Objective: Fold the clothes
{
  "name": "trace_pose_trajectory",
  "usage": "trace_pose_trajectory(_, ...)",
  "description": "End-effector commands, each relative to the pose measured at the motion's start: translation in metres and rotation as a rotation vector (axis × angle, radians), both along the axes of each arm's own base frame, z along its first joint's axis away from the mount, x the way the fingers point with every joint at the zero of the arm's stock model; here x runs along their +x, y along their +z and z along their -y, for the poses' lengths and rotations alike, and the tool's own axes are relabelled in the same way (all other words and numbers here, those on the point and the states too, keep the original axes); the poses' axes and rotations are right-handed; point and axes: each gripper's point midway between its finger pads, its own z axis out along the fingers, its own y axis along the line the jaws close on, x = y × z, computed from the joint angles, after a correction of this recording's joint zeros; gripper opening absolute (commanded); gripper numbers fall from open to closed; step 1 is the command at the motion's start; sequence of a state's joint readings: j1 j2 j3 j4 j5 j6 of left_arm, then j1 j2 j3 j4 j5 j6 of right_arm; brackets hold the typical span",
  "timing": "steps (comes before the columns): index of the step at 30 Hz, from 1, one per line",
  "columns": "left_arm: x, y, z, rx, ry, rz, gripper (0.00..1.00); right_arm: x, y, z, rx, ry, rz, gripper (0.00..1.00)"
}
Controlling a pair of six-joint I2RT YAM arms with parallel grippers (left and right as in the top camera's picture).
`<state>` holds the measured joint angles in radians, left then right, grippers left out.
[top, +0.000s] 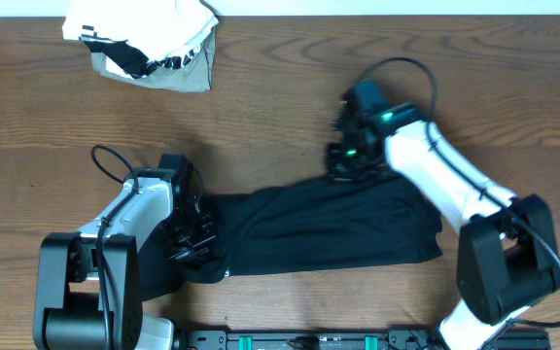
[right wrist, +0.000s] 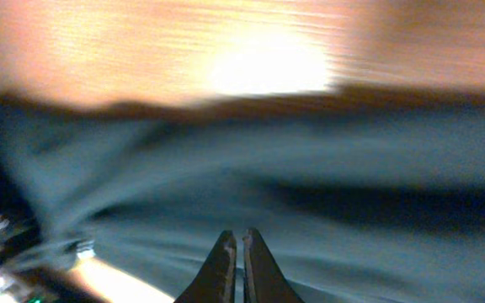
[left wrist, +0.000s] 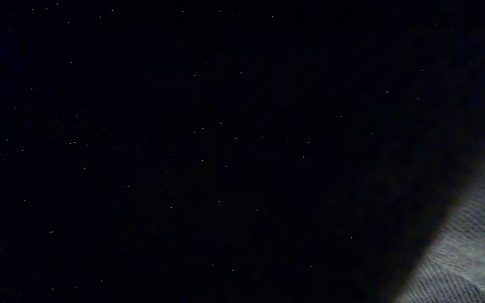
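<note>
The black garment lies on the near half of the table, spread in a long, wrinkled band from left to right between my two arms. Its upper edge runs slanted, higher on the right, and a small white mark shows at its lower left edge.

My left gripper sits on the garment's left end, low against the cloth. Its wrist camera gives me almost pure black, with only a patch of woven fabric at the lower right corner, so the lens is pressed close to the cloth. The jaws there are closed; I cannot tell whether any cloth is pinched between them.

My right gripper sits at the garment's upper right edge, where cloth meets bare wood. Its wrist view is blurred, but I see both fingers drawn together over the fabric, tips nearly touching. I cannot tell whether they hold cloth.

A white-and-grey bundle with striped trim rests at the far left of the table, well apart from the garment.
</note>
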<state>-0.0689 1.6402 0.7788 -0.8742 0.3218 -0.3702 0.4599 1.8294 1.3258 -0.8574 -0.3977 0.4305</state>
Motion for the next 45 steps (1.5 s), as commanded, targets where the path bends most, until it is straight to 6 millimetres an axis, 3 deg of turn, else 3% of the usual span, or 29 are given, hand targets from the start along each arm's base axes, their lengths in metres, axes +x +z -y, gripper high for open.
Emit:
trace_pose_trajectory(1, 0.002, -0.001, -0.008, 0.040, 0.014, 0.016, 0.06, -0.024, 0.006, -0.046, 0.105, 0.069, -0.042, 0.05)
trace_pose_trajectory(3, 0.002, -0.001, -0.008, 0.043, 0.023, 0.013, 0.06, -0.030, 0.003, -0.064, 0.116, 0.074, -0.044, 0.04)
trace_pose_trajectory(10, 0.003, -0.001, -0.007, 0.039, 0.026, 0.016, 0.06, -0.042, -0.008, -0.099, 0.137, 0.115, -0.035, 0.07)
trace_pose_trajectory(14, 0.004, -0.002, -0.007, 0.040, 0.030, 0.019, 0.06, -0.045, -0.025, -0.111, 0.131, 0.131, -0.041, 0.07)
trace_pose_trajectory(17, 0.004, -0.002, -0.007, 0.040, 0.030, 0.019, 0.06, -0.043, -0.043, -0.108, 0.073, 0.115, -0.039, 0.04)
trace_pose_trajectory(22, 0.004, -0.002, -0.007, 0.040, 0.030, 0.019, 0.06, -0.041, -0.061, -0.083, -0.056, 0.066, -0.052, 0.05)
trace_pose_trajectory(27, 0.005, -0.002, -0.007, 0.040, 0.030, 0.023, 0.06, -0.045, -0.073, -0.033, -0.260, 0.019, -0.090, 0.12)
trace_pose_trajectory(33, 0.006, -0.002, -0.007, 0.039, 0.030, 0.027, 0.06, -0.040, -0.076, 0.017, -0.435, -0.004, -0.099, 0.13)
trace_pose_trajectory(45, 0.006, -0.002, -0.007, 0.040, 0.030, 0.028, 0.06, -0.023, -0.075, 0.096, -0.551, -0.111, -0.179, 0.09)
